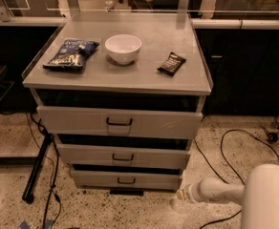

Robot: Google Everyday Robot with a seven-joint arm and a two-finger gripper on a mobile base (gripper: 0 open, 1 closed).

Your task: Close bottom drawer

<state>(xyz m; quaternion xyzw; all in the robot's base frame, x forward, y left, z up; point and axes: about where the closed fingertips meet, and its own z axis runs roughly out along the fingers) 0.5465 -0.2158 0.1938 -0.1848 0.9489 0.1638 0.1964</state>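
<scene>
The bottom drawer (126,179) is the lowest of three grey metal drawers in the cabinet, with a small black bar handle (126,181). A thin dark gap shows above its front panel. My white arm (216,191) reaches in from the lower right, low by the floor. The gripper (178,198) sits just off the bottom drawer's right front corner, beside the cabinet's lower right edge.
The middle drawer (123,156) and top drawer (119,122) show dark gaps above them. On the cabinet top lie a blue snack bag (71,54), a white bowl (123,48) and a dark bar wrapper (171,63). Black cables (225,147) and a black stand leg (37,168) lie on the floor.
</scene>
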